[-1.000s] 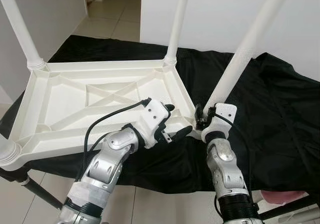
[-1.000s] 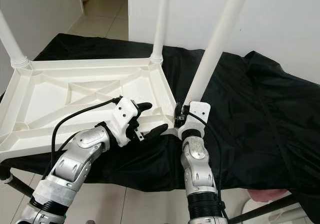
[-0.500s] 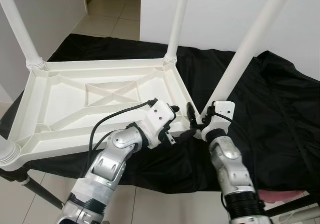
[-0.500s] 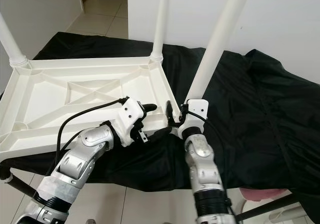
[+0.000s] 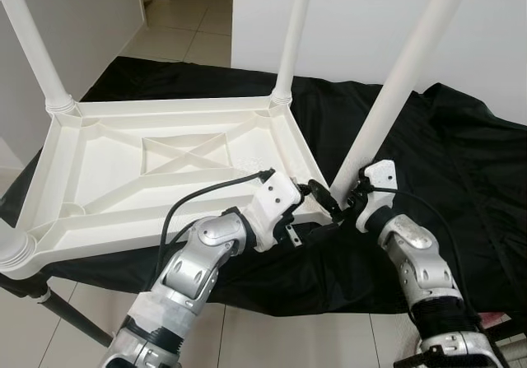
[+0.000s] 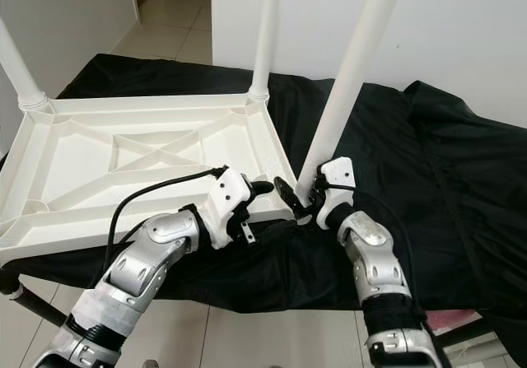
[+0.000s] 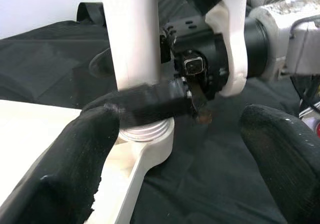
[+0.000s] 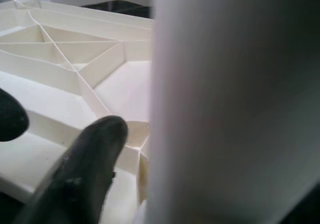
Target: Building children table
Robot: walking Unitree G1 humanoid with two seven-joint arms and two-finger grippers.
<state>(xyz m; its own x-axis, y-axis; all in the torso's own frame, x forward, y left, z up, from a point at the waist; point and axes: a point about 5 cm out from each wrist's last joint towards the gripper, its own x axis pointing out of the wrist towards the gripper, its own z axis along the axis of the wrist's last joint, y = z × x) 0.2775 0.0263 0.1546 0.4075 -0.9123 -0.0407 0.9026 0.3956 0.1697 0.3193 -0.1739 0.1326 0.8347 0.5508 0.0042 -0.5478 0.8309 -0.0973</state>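
The upright white leg (image 5: 394, 84), seated at the near right corner of the upturned table (image 5: 107, 183), had the right gripper's fingers open around it low down, while the left gripper (image 5: 306, 199) was held wide beside that corner.

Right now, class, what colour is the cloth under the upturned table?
Black; the cloth shows best in the left eye view.

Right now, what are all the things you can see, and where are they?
table top: one, white, lying upside down on the black cloth.
table legs: four, white, standing up at the corners.
black cloth: one, spread under the table top.
floor tiles: pale, beyond the cloth.
wall: white, behind.
left hand: black fingers open by the near right corner.
right hand: black fingers around the base of the near right leg.
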